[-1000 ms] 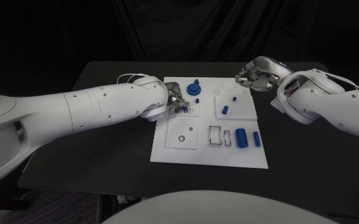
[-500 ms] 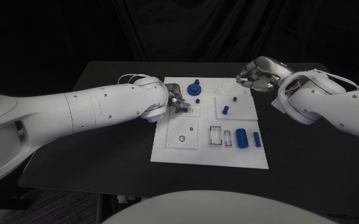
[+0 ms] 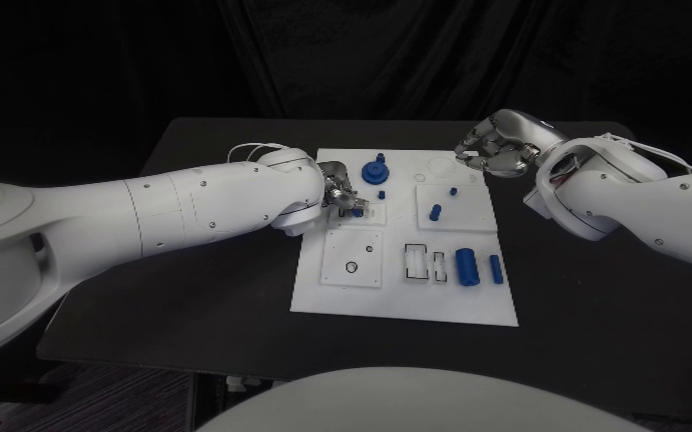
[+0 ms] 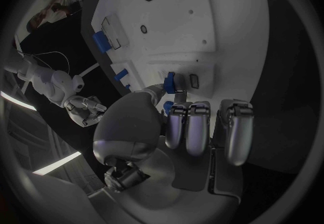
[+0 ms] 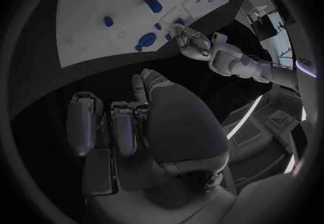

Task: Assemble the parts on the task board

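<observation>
On the black table (image 3: 216,332) the white rectangular task board (image 3: 411,302) is lying between the two white arms. Over its left-hand side, the left hand (image 3: 335,192) is pinching a small blue peg-like part (image 4: 169,81) between thumb and a finger, the other fingers (image 4: 192,127) curling just beside it, and is seemingly pressing it into a slot block on the board; seating this piece looks like the step in hand. Next it is probably needing a straight push down, then a clean release without tipping the piece. Beyond the board's far right corner, the right hand (image 3: 498,147) is hovering with fingers curled inward, holding nothing that I can make out, well apart from the work. Going by size, one wide, flat blue knobbed disc (image 3: 375,170) is lying near the far edge, one thick blue cylinder (image 3: 464,265) and one slimmer blue rod (image 3: 495,269) are lying at the near right, and two small blue pegs (image 3: 434,212) are standing in the middle block, though tiny ones may be escaping my count.
</observation>
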Robot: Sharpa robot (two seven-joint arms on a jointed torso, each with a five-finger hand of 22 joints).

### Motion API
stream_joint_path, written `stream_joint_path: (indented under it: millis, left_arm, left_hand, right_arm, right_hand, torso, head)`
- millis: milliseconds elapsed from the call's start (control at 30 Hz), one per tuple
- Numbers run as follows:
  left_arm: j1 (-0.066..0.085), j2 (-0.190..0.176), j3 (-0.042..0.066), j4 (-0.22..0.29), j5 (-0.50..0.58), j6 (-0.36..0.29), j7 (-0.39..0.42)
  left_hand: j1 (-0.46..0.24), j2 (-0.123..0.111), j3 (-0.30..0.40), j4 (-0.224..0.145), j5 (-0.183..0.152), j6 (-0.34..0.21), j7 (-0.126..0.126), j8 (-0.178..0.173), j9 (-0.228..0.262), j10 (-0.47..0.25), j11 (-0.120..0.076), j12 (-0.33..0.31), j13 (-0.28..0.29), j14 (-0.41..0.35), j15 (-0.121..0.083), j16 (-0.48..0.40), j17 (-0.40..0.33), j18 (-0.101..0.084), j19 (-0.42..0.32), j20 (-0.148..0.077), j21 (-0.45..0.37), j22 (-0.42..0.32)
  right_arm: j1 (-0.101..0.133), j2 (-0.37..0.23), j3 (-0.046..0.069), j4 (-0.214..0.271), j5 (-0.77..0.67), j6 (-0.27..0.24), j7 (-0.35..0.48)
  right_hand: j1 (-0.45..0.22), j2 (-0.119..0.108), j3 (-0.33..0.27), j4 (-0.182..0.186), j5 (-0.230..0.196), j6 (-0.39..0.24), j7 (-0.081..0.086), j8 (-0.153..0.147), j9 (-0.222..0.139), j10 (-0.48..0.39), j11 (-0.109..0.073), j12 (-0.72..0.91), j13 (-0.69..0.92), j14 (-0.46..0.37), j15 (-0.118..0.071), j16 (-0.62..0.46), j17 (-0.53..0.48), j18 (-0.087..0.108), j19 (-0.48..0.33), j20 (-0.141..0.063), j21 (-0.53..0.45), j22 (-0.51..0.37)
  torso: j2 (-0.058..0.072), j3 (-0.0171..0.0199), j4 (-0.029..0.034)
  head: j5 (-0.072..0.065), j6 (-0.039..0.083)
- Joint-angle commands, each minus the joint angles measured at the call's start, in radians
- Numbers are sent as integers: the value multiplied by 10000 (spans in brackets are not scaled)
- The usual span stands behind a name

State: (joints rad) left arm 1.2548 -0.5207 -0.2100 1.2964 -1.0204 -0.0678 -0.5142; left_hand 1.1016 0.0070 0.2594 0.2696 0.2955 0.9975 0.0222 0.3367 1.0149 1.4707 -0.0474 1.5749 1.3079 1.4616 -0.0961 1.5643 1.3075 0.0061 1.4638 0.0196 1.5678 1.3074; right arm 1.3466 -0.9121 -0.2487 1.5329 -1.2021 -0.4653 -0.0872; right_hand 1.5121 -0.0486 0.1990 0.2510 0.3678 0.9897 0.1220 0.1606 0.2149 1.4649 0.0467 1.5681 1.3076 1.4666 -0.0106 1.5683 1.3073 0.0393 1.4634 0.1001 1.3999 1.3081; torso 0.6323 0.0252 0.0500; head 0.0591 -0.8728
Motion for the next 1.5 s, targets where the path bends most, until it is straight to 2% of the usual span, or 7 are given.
stream_joint_path:
  millis: [33,333,533,600,733,967,1500]
  left_arm:
    - [-58,19,-9,-9,-37,95,44]
    - [-101,5,-9,-17,-37,48,85]
    - [-130,0,-9,-19,-37,44,117]
    - [-138,-5,-9,-18,-37,32,176]
    - [-145,-17,-9,-12,-37,-7,306]
    - [-155,-35,-9,-4,-37,-65,556]
    - [-167,-400,-9,468,-37,-1209,1138]
  left_hand:
    - [-156,-9,-117,122,-291,8,73,-87,-8,1001,59,-41,2629,1009,19,-38,2228,-61,1070,12,30,2634]
    - [-813,101,-785,202,-1094,50,131,-342,-60,1001,114,-41,2629,1011,72,-39,2237,-61,1070,65,30,2634]
    - [-897,118,-892,202,-1179,70,128,-366,-58,1001,116,-41,2629,1011,74,-39,2237,-61,1070,67,30,2634]
    - [-755,175,-884,112,-768,76,110,-399,-50,1001,106,-41,2629,1009,62,-42,2228,-61,1070,60,30,2634]
    - [222,170,-418,-510,1255,52,31,-514,1,1001,27,-41,2629,1017,-1,-34,2265,-61,1070,6,30,2634]
    - [693,-105,384,-1021,2266,53,20,-572,113,1001,4,-41,2629,1020,-29,-31,2282,-61,1070,-31,30,2634]
    - [661,-292,822,-1178,2608,63,27,-568,211,1001,7,-41,2629,1004,-25,-54,2207,-61,1070,-27,30,2634]
  right_arm:
    - [-23,2,10,-2,-16,56,-222]
    - [-29,-8,10,0,-16,109,-250]
    - [-39,-5,10,2,-16,136,-262]
    - [-42,-5,10,2,-16,145,-266]
    - [-44,-12,10,2,-16,153,-273]
    - [-47,-15,10,-3,-16,172,-283]
    - [-53,-58,10,18,-16,197,-327]
  right_hand:
    - [49,60,49,-3,58,52,-1,60,-2,1059,22,27,2632,1042,-8,25,2635,84,-38,-16,-26,2000]
    - [49,60,49,-3,58,52,-1,60,-2,1059,22,27,2632,1042,-8,25,2635,84,-38,-16,-26,2000]
    - [49,60,49,-3,58,52,-1,60,-2,1059,22,27,2632,1042,-8,25,2635,84,-38,-16,-26,2000]
    - [46,69,58,-5,85,54,-2,62,-2,1059,20,27,2632,1042,-12,25,2635,87,-42,-18,-34,1997]
    - [46,69,58,-5,85,54,-2,62,-2,1059,20,27,2632,1042,-12,25,2635,87,-42,-18,-34,1997]
    - [46,69,60,-7,92,55,-4,63,-2,1059,19,27,2632,1042,-13,25,2635,97,-67,-19,-72,1983]
    - [48,67,63,-12,100,57,-5,65,-2,1059,18,27,2632,1042,-13,25,2635,107,-89,-20,-107,1970]
  torso:
    - [9,-4,-4]
    - [13,-3,-3]
    - [13,-7,-7]
    - [12,-8,-6]
    - [3,-3,4]
    - [2,3,-9]
    - [-1,5,-6]
  head:
    - [1,2]
    - [33,2]
    - [38,2]
    - [30,2]
    - [19,2]
    - [49,2]
    - [-10,2]
